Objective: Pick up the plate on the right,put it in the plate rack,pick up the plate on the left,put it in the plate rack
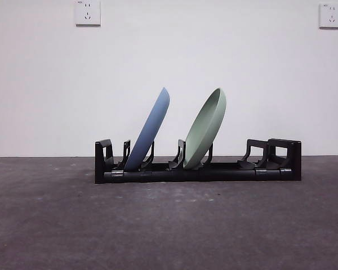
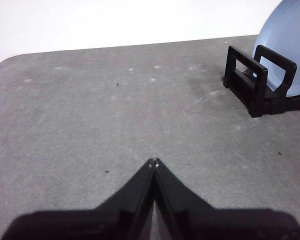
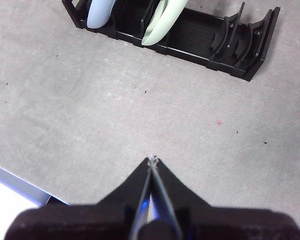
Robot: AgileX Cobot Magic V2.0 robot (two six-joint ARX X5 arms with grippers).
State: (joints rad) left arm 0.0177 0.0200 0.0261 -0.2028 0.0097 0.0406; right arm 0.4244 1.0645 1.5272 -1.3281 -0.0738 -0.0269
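Black plate rack (image 1: 197, 169) sits mid-table with both plates slotted, leaning the same way: blue plate (image 1: 149, 132) near one end, green plate (image 1: 205, 129) in the middle. Left gripper (image 2: 153, 161) and right gripper (image 3: 152, 159) hover over bare table, jaws pressed together, holding nothing.

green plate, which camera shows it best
The front view: the green plate stands side-on, whole, leaning in the rack. The right wrist view cuts off part of it; the left wrist view misses it.

Rack (image 1: 197, 173) right slots free (plates (image 1: 205, 129) block left/mid).
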